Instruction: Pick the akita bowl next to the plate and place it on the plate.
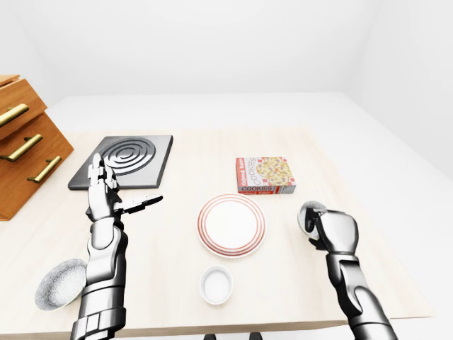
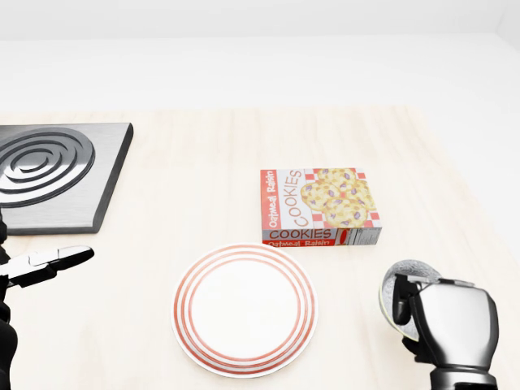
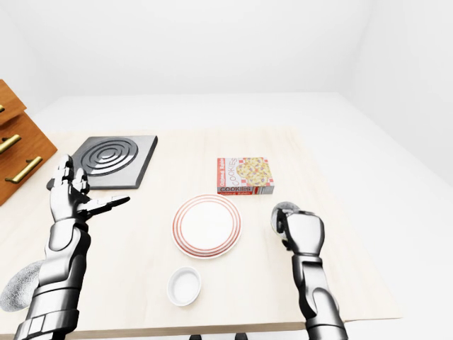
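The akita bowl is clasped in the closed fingers of the right hand, tilted on edge, right of the plate in the head view; the left hand is held spread open over the worktop.

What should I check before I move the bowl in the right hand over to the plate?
1. Grip: right hand has its fingers closed round the akita bowl: ok.
2. Bowl raised clear: cannot tell; it sits tilted in the hand.
3. Plate bare, nothing on it: ok.
4. Way leftward to the plate free; the cookie box lies above it in the head view: ok.
5. Left hand open, well apart from the plate: ok.
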